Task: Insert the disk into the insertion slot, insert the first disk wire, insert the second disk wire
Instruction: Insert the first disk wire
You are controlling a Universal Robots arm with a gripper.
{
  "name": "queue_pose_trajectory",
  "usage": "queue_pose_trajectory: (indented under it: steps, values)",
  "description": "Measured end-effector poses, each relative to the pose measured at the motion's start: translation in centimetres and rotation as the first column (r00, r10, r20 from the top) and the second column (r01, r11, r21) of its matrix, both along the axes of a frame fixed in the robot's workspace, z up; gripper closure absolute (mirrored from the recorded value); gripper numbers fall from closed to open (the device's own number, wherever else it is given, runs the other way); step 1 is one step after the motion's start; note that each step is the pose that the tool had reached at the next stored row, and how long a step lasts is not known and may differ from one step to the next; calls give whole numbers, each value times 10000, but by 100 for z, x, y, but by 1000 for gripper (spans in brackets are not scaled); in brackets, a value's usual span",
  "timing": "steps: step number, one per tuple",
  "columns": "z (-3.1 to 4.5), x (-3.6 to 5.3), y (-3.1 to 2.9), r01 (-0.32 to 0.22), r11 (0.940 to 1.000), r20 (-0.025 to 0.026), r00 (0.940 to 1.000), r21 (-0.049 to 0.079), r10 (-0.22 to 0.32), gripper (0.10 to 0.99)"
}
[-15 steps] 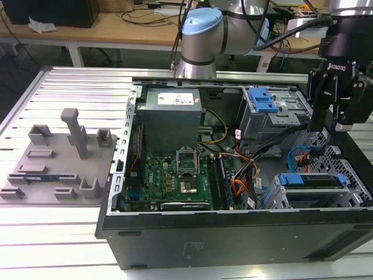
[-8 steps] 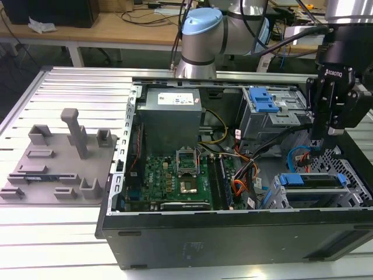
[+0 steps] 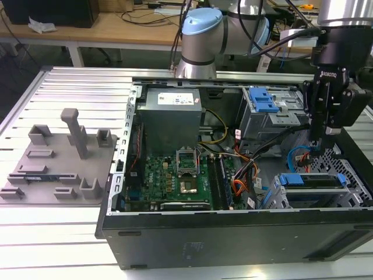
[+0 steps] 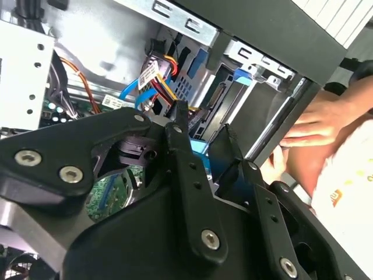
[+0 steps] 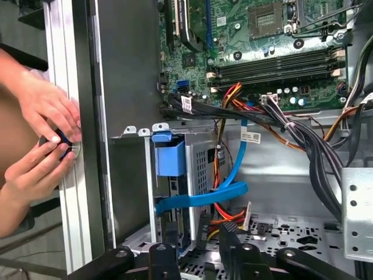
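Note:
The disk (image 3: 315, 182) lies in the insertion slot (image 3: 278, 201) at the case's front corner on the exterior view's right, its blue carrier (image 5: 169, 156) at the slot's mouth. A blue flat wire (image 5: 201, 198) curves across the slot's back toward the disk's rear edge. A red, yellow and orange wire bundle (image 5: 220, 175) hangs beside it. My gripper (image 3: 322, 143) hovers just above the slot, pointing down. In both wrist views my gripper (image 4: 204, 125) (image 5: 197, 233) is partly shut, in the second with something blue seen between its black fingers and the wires just beyond them.
A person's hands (image 5: 41, 151) hold a small dark part against the table rail beside the case wall. Inside the case are the grey power supply (image 3: 172, 116), the motherboard (image 3: 175, 175) and a taller cage with a blue latch (image 3: 262, 102). A grey fixture plate (image 3: 58, 157) lies outside.

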State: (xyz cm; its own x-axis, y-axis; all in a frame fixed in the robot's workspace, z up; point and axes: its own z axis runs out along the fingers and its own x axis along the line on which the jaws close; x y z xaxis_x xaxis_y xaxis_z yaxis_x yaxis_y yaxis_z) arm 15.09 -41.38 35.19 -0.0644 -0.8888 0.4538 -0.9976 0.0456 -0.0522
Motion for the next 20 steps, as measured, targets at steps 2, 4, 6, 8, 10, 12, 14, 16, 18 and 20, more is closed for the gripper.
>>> queue_pose_trajectory:
  steps: [2,4,6,8,10,12,14,16,18,20]
  values:
    - [-16,-7,15,-4,9997,7,10000,-254,4,675]
    - [-42,-8,15,-8,9991,7,10000,-421,9,675]
    - [-62,-8,17,-13,9988,7,10000,-489,13,675]
    - [-89,-8,18,-17,9983,7,10000,-582,17,675]
    - [-110,-9,19,-20,9978,6,10000,-661,21,675]
    - [-129,-8,23,-24,9972,8,10000,-741,24,675]
    - [-141,-11,30,-24,9964,14,10000,-843,25,675]
    - [-146,-14,46,-24,9944,27,10000,-1055,27,675]
    - [-146,-14,48,-24,9942,27,10000,-1072,27,675]
    - [-146,-14,51,-23,9942,26,10000,-1073,26,675]
